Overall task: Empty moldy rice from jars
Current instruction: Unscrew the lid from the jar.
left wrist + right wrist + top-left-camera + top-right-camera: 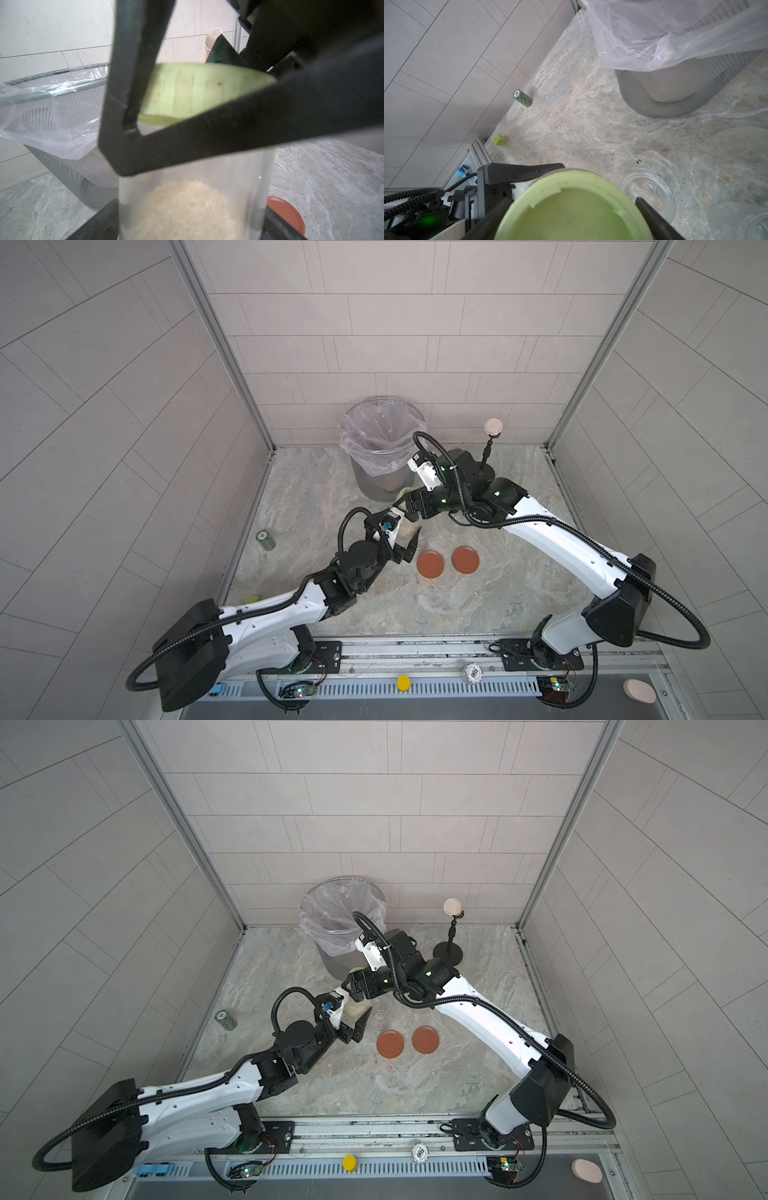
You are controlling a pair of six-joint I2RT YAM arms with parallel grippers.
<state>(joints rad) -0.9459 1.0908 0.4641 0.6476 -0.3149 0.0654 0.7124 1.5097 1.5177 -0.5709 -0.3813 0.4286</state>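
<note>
My left gripper [409, 540] [191, 226] is shut on a clear glass jar [193, 176] that holds moldy rice [187, 207] [358, 1008], in the middle of the table in front of the bin. This jar has its lid on it. At its top my right gripper [402, 501] [571, 218] is shut on the pale green lid [571, 214] [197, 91], whose rimmed top faces the right wrist camera. Two rust-red lids [430, 565] [466, 559] lie flat on the table. Two empty lidless jars [648, 193] [741, 220] stand beside them.
A grey mesh bin with a clear liner [380, 435] [675, 83] stands at the back. A small dark green can [266, 540] and a green cube [500, 139] sit near the left wall. A microphone on a stand [493, 427] is at the back right.
</note>
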